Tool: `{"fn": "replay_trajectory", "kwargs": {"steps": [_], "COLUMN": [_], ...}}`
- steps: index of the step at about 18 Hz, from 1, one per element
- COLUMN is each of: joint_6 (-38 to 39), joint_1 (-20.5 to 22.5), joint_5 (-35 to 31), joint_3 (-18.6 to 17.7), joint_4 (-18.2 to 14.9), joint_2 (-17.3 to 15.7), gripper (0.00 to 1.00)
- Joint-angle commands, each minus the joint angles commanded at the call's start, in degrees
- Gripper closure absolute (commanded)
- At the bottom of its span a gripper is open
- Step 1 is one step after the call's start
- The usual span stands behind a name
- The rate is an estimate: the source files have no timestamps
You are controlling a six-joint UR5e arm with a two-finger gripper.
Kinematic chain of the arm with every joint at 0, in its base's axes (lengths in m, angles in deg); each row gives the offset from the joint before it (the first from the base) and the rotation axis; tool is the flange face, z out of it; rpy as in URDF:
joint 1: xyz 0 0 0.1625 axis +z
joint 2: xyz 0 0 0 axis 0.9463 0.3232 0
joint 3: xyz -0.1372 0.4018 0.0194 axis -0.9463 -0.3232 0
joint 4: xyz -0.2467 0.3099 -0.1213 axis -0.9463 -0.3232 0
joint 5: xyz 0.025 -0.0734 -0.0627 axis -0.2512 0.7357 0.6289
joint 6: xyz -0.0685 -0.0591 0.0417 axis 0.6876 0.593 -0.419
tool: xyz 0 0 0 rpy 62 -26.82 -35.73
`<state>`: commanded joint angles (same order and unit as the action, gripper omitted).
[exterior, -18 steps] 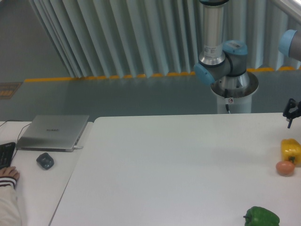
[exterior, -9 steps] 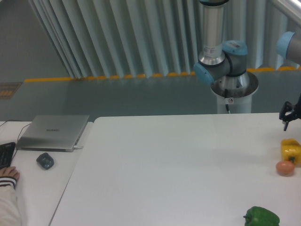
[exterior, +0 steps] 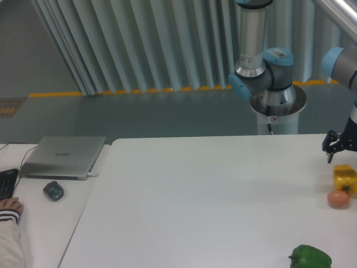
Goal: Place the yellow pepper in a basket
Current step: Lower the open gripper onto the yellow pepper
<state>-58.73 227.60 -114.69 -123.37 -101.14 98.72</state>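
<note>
1. Keyboard [exterior: 8,184], with a person's hand [exterior: 11,206] at its corner: far to my pincer's left, at the desk's edge. A human's workstation, no part of my job.
2. Laptop [exterior: 62,156], lid closed, and a dark mouse [exterior: 53,191] just in front of it: also far left, on the side desk. A faint mark shows on the lid; too small to read.
3. White table [exterior: 212,195]: the work surface, spreading left and below my pincer. No writing visible.
4. My pincer [exterior: 332,148]: hanging well above the table near the right edge, tips down. The fingers are wide open; it holds nothing.
5. Yellow pepper [exterior: 345,178]: just below and slightly right of my pincer, resting on the table, ungrasped. My likely next target.
6. Orange-brown ball [exterior: 338,199]: touching the pepper's near side; could roll if nudged.
7. Green pepper [exterior: 310,257]: well below my pincer, at the table's front.
8. Basket: not in view.
</note>
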Motion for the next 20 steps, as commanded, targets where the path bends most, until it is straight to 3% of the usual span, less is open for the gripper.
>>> {"fn": "replay_trajectory", "kwargs": {"steps": [14,20], "joint_6": [2.1,2.6], "joint_1": [-0.9,-1.2], "joint_5": [-3.8,-5.5], "joint_3": [0.7,-0.1], "joint_4": [1.0,4.9], "joint_2": [1.4,3.9], "gripper": [0.00,0.00]}}
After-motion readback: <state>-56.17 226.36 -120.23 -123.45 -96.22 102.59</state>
